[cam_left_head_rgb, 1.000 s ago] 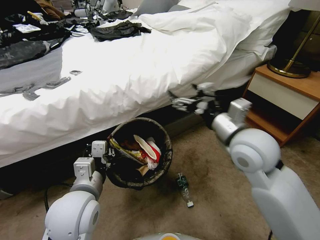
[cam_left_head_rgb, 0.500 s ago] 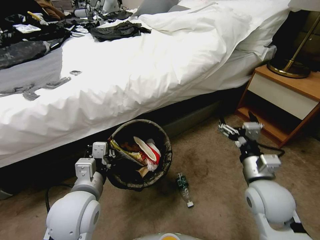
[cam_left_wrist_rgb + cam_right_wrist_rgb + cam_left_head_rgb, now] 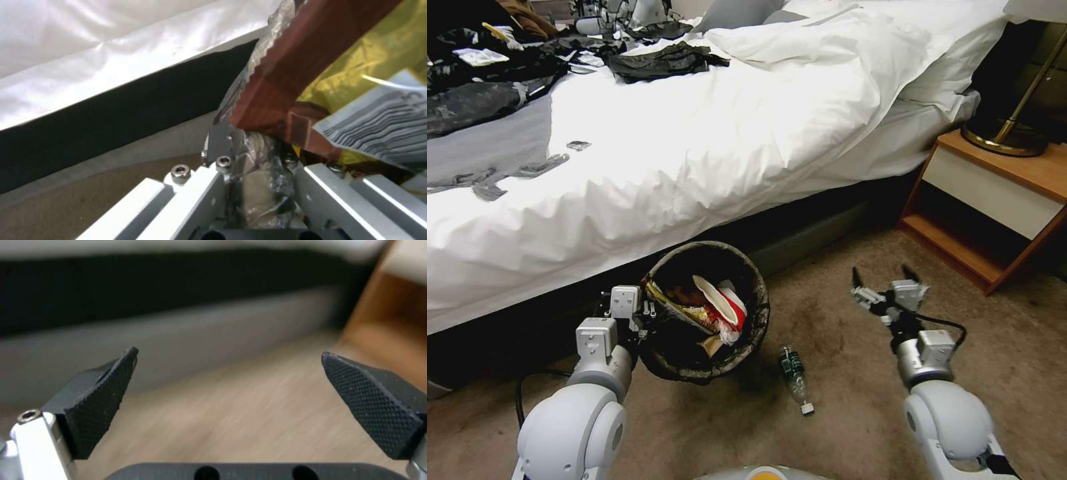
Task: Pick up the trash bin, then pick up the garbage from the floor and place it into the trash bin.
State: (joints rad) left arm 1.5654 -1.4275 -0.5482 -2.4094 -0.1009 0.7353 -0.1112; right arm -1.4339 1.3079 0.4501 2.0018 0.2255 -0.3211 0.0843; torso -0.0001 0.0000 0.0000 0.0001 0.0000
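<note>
The left gripper point(image 3: 642, 315) is clamped on the near-left rim of the small round trash bin point(image 3: 757, 313), whose dark brown-black bag is folded over the edge; the left wrist view shows the metal jaws closed on that bag-wrapped rim point(image 3: 258, 186), with a brown and yellow snack wrapper point(image 3: 307, 66) pressing against it from inside. The bin is held tilted beside the foot of the white-sheeted bed point(image 3: 694, 153), and it holds red-and-white paper cartons point(image 3: 724, 303), wrappers and crumpled tissue. On the beige-tan carpet floor point(image 3: 854, 400), a clear plastic bottle with a dark green label point(image 3: 795, 380) lies just beside the bin, on its right. The right gripper point(image 3: 882, 279) hangs above the carpet, well apart from the bottle and to its right, near the wooden nightstand point(image 3: 994, 200); its black textured fingertips point(image 3: 102, 400) are spread wide with nothing between them, pointing toward the dark base of the bed.
</note>
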